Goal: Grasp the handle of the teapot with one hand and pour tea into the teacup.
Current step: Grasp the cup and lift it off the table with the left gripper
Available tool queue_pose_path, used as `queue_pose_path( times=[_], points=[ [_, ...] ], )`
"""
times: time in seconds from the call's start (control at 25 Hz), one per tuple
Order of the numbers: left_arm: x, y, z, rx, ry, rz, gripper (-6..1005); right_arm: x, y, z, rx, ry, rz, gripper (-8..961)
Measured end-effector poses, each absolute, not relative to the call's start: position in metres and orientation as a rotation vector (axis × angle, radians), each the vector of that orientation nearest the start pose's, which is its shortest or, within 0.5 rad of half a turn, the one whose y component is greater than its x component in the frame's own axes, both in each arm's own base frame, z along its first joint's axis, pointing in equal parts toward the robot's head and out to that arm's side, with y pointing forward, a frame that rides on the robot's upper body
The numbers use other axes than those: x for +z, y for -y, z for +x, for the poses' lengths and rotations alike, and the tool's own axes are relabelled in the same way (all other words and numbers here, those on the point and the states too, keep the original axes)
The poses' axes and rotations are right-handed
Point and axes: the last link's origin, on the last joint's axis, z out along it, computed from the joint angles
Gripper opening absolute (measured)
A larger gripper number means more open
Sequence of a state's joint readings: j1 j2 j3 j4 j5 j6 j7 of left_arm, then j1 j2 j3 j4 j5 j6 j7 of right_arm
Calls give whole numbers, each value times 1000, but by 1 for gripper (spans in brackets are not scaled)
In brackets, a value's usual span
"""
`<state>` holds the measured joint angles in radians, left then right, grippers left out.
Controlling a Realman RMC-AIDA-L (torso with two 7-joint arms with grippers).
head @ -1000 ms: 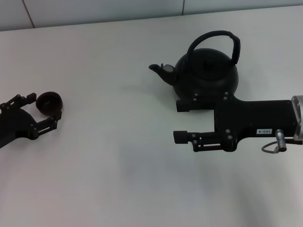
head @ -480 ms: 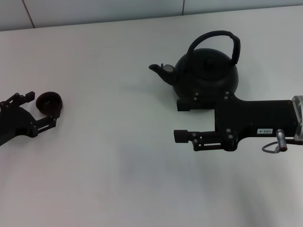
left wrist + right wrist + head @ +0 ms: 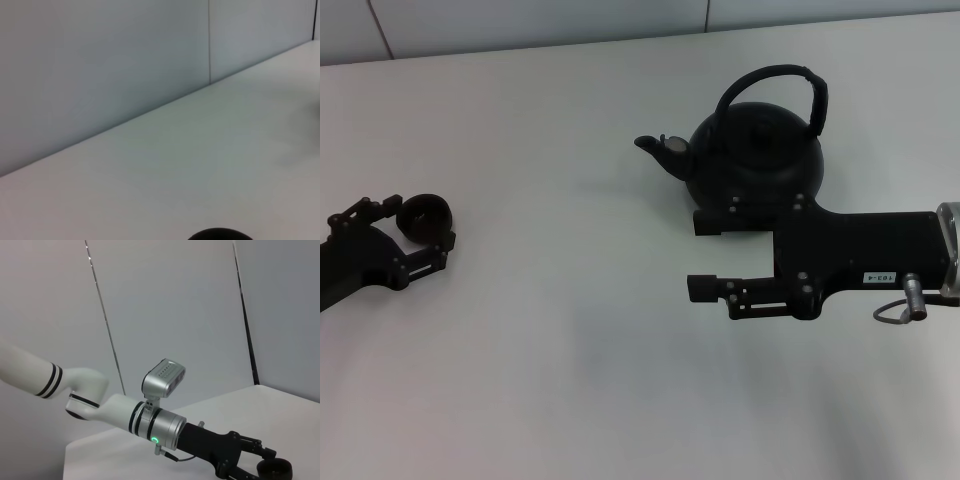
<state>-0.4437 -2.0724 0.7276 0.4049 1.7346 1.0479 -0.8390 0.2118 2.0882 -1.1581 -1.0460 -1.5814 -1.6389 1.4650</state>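
Head view: the teapot (image 3: 755,150) stands on the white bench (image 3: 570,350), handle (image 3: 775,85) arched over it. The right end effector (image 3: 705,255) sits just in front of the teapot, fingers apart. Far left of the teapot, the left end effector (image 3: 415,232) brackets the teacup (image 3: 424,215), fingers apart.

Left wrist view: only the teacup rim (image 3: 217,234) shows.

Right wrist view: the left end effector (image 3: 262,465) flanks the teacup (image 3: 274,470).

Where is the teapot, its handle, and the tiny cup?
teapot (image 3: 760,160), head view, on its round black belly.
handle (image 3: 775,72), head view, top of the arched hoop.
teacup (image 3: 425,217), head view, on the cup's dark bowl.
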Motion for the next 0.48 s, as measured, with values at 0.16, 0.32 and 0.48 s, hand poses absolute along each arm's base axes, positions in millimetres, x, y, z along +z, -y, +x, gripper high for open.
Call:
queue_pose_path(
  times=[0.16,0.32,0.48],
  points=[
    [-23,-335,-342,-344,480,-2328,779,9,-269,228,908,-419,-2814,721],
    [-23,-335,-342,-344,482,-2324,775,9,-269,228,909,-419,-2815,721],
    [-22,-337,-341,-343,483,-2317,772,9,-269,229,910,-422,-2813,721]
  ],
)
